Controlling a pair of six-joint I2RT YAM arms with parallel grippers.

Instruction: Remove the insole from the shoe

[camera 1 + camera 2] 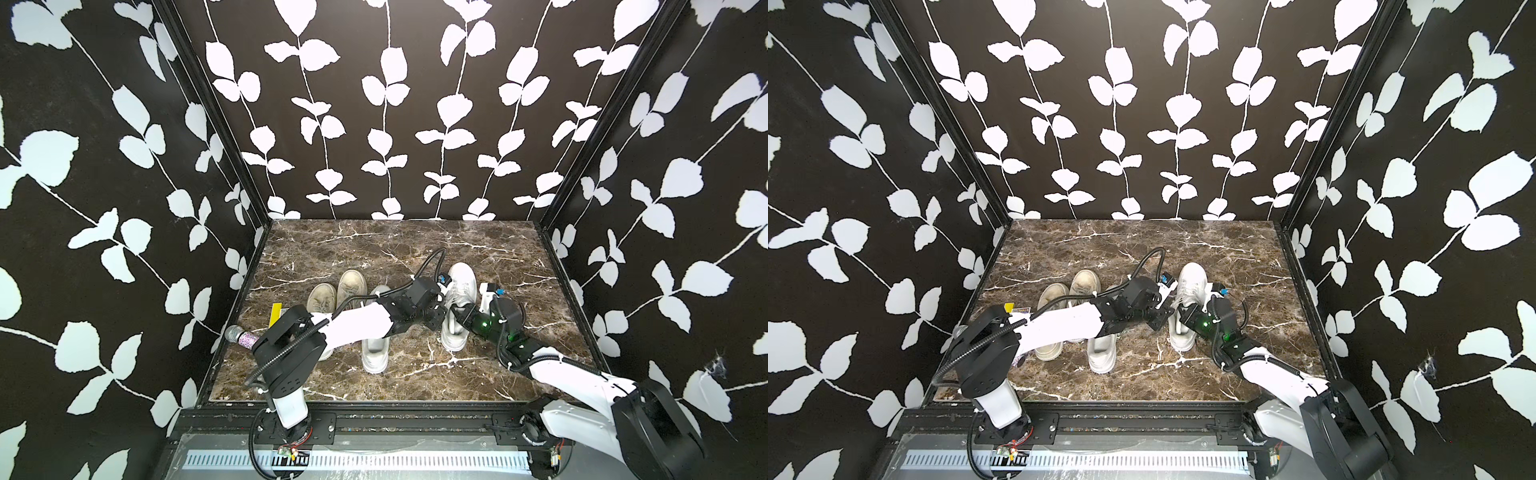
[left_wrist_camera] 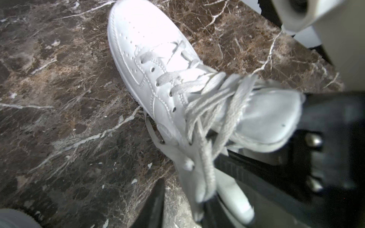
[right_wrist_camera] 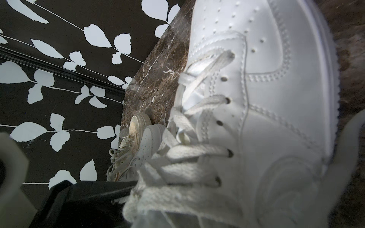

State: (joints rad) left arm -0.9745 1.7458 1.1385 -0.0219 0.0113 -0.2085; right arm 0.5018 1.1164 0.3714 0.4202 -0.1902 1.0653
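Note:
A white laced shoe stands on the marble floor at centre right, toe pointing away, and shows in both top views. The insole is hidden inside it. My left gripper is at the shoe's left side by the collar. In the left wrist view its dark fingers stand apart, open, with the shoe's side wall and a lace end between them. My right gripper reaches into the shoe's mouth from the right, under the tongue and laces. It is shut, and what it pinches is hidden.
A second white shoe lies partly hidden beneath my left arm. Two beige sneakers sit further left. A glittery microphone and a yellow packet lie near the left wall. Leaf-patterned walls close in three sides.

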